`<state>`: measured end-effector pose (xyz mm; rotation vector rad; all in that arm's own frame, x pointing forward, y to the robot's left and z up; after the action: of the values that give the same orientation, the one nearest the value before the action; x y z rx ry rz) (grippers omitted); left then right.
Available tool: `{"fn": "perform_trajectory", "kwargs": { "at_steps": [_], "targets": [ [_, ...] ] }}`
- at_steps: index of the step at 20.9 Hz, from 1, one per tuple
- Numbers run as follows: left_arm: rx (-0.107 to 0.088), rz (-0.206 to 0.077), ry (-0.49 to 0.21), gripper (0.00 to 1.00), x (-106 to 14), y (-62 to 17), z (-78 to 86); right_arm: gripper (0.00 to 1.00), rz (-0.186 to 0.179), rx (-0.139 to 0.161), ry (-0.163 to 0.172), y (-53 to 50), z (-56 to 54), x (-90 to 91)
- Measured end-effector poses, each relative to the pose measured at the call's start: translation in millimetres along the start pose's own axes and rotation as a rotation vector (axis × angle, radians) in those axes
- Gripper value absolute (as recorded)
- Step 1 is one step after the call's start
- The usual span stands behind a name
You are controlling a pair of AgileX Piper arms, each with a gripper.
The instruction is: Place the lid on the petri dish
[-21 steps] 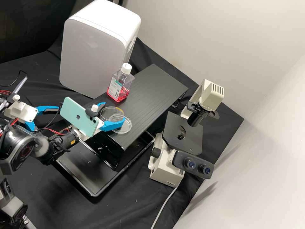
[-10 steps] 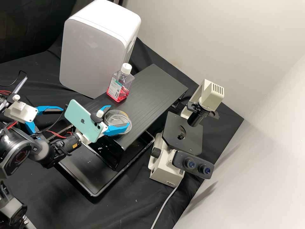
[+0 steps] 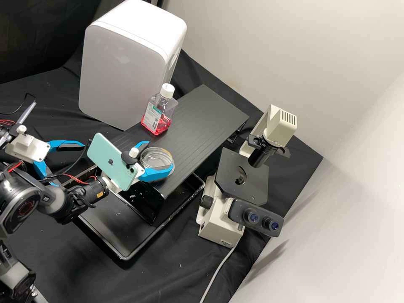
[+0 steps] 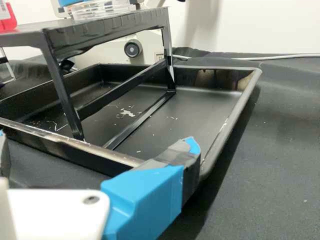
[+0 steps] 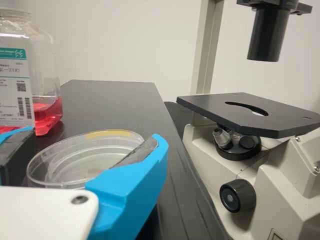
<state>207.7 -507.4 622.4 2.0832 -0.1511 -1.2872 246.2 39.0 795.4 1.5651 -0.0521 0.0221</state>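
Right gripper (image 3: pixel 158 159) clamped on the lid (image 5: pixel 80 155), seemingly down over the dish (image 4: pixel 100 13) near the bottle (image 3: pixel 158 111). Guessing the next move is letting go.

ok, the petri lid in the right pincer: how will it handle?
The lid looks like thin clear plastic: probably light, stiff, crackable if squeezed hard. Its smooth round wall, held in the right pincer, could slip. Shallow and flat on the black platform, it would likely slide rather than tip.

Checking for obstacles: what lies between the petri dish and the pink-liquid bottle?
A finger of the right gripper: the high view shows it reaching between the petri dish and the bottle.
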Motion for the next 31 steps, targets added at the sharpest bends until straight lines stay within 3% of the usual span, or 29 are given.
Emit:
{"fn": "perform_trajectory", "kwargs": {
  "at_steps": [3,7,25,30,31],
  "targets": [
    [0.000,0.000,0.000,1.00,0.0,0.0,0.0,0.00,0.000,0.030,0.002,1.4,1.2,0.5],
    [0.000,0.000,0.000,1.00,0.0,0.0,0.0,0.00,-0.004,0.042,0.011,3.3,2.8,1.1],
    [0.000,0.000,0.000,1.00,0.0,0.0,0.0,0.00,-0.056,0.020,-0.018,-1.7,19.5,-2.7],
    [0.000,0.000,0.000,1.00,0.0,0.0,0.0,0.00,-0.056,0.069,-0.004,-0.1,23.0,-0.3],
    [0.000,0.000,0.000,1.00,0.0,0.0,0.0,0.00,-0.055,0.096,0.001,1.5,23.1,0.9]
  ]
}}
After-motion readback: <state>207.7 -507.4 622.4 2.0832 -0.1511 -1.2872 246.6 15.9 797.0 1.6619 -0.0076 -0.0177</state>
